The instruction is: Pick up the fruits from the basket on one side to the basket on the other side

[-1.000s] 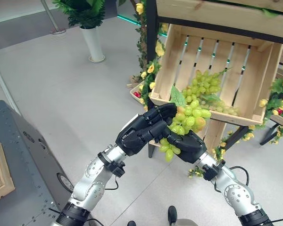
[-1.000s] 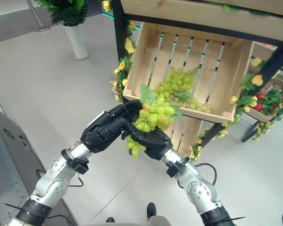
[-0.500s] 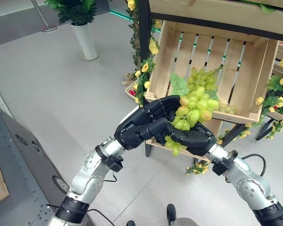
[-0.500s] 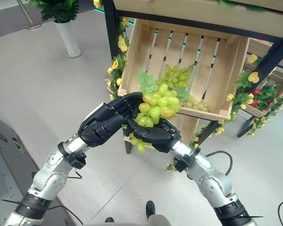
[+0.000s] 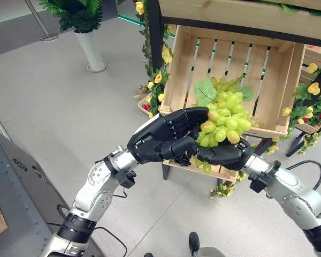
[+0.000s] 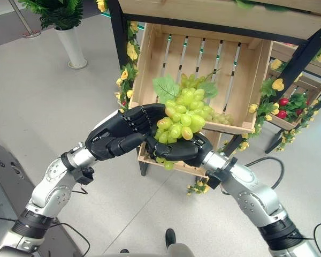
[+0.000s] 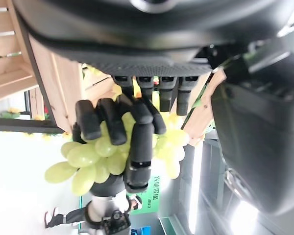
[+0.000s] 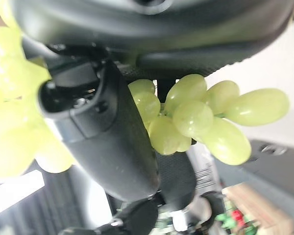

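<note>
Green grapes (image 5: 223,123) sit cupped between left hand (image 5: 159,140) and right hand (image 5: 224,156) — only the right curled around them — before the wooden crate (image 5: 281,80).

Left hand (image 5: 160,140) open, right hand (image 5: 224,155) cupping green grapes (image 5: 224,120), wooden crate (image 5: 232,59) behind

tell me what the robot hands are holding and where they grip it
A bunch of green grapes: the right robot hand cups it from underneath, the left robot hand is open at its side, in front of the wooden crate.
</note>
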Controlling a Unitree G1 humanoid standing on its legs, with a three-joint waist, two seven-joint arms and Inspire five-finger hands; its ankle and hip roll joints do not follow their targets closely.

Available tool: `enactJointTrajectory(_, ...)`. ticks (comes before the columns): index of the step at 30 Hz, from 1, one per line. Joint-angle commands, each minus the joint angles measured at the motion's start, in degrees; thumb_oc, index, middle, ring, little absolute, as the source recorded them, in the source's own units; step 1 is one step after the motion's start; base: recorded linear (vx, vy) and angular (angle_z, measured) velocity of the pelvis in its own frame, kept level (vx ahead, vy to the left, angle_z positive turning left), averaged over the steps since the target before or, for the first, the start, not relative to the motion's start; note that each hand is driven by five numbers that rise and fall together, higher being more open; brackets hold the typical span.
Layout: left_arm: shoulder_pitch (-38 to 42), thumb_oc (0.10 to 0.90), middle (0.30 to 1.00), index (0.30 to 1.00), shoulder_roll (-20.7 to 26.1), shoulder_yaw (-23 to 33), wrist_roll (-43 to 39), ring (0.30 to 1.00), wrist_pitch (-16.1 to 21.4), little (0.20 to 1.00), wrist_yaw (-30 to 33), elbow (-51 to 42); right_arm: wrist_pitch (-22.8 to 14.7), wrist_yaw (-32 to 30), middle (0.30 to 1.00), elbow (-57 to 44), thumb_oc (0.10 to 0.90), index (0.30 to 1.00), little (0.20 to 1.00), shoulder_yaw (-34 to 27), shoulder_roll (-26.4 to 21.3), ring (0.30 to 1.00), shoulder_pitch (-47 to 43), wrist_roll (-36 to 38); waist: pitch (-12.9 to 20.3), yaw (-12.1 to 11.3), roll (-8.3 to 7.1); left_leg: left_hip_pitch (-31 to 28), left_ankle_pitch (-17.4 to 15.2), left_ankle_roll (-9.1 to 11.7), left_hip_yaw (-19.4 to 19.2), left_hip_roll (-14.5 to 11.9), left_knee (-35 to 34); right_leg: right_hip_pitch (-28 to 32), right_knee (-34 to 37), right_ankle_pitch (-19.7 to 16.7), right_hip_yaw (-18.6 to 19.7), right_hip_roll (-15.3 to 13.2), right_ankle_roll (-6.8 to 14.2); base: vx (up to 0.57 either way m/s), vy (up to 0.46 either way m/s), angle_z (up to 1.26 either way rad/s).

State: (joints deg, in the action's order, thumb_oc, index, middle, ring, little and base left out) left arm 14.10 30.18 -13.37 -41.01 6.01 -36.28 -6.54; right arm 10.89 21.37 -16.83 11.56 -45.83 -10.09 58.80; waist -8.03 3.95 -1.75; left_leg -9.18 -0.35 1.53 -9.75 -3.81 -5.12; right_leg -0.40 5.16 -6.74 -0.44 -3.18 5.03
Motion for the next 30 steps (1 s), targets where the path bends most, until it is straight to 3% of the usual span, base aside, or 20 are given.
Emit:
enactJointTrajectory(1,-4.28,0.8,0.9,0.9,8.04,-13.87,9.12,0.9,0.56,0.9,-8.38,1.89,-11.21,-6.1,0.3,4.01,0.4,0.3,0.3,-13.64,1.09,0.3,-20.88,5.66,5.75,-0.12,0.08,2.59,-2.3,1.1,2.9,-1.89,0.12,3.89,-0.16,4.46,-0.88,-3.04,2.72,0.0,0.0,0.0)
enactJointTrajectory(4,-5.42,0.8,0.9,0.9,7.77,-11.58,5.81,0.9,3.76,0.9,-2.56,2.89,-10.73,-5.98,0.3,4.42,0.4,0.3,0.3,-14.45,0.01,0.3,-19.39,6.51,5.69,-0.41,-0.26,2.76,-2.19,1.23,3.4,-1.88,0.12,3.92,-0.16,4.48,-1.11,-3.0,2.64,0.0,0.0,0.0)
enactJointTrajectory(8,-6.5,0.8,0.9,0.9,5.51,-6.66,0.85,0.9,8.89,0.9,4.03,2.37,-8.89,-6.23,0.3,3.27,0.4,0.3,0.3,-16.06,2.33,0.3,-15.8,6.19,5.48,-0.86,-0.63,2.91,-2.25,1.25,4.02,-1.89,0.12,4.09,-0.16,4.59,-1.35,-2.94,2.29,0.0,0.0,0.0)
enactJointTrajectory(15,-8.6,0.8,0.9,0.9,0.97,5.41,-2.45,0.9,13.01,0.9,10.78,-6.24,-3.98,-6.53,0.3,-3.6,0.4,0.3,0.3,-19.43,11.88,0.3,-2.35,5.57,5.08,-2.23,-1.21,3.24,-2.05,1.16,5.57,-1.92,0.12,4.45,-0.16,4.61,-2.77,-3.25,1.86,-0.02,-0.025,0.0)
enactJointTrajectory(20,-8.15,0.8,0.9,0.9,-0.69,8.68,-4.07,0.9,16.55,0.9,14.55,-8.56,-2.12,-4.96,0.3,-5.32,0.4,0.3,0.3,-16.68,18.29,0.3,3.67,4.53,4.81,-2.34,-1.14,3.28,-1.85,1.22,5.65,-2.11,0.12,4.52,-0.16,4.6,-3.21,-3.31,1.83,0.0,0.0,0.0)
enactJointTrajectory(26,-7.83,0.8,0.9,0.9,-1.1,11.06,0.88,0.9,16.66,0.9,17.75,-9.04,-3.05,-3.75,0.3,-2.6,0.4,0.3,0.3,-14.26,19.85,0.3,6.68,5.15,4.78,-2.34,-1.42,3.2,-1.74,1.49,5.58,-2.24,0.12,4.64,-0.16,4.73,-3.42,-3.27,1.94,0.0,0.0,0.0)
enactJointTrajectory(30,-9.02,0.8,0.9,0.9,2.27,11.6,6.51,0.9,12.54,0.9,16.09,-7.06,-4.93,-2.37,0.3,-2.38,0.4,0.3,0.3,-14.79,18.5,0.3,6.86,5.12,4.79,-2.47,-1.31,3.47,-1.54,1.55,5.53,-2.23,0.12,4.44,-0.16,4.77,-3.62,-3.28,1.99,0.0,0.0,0.0)
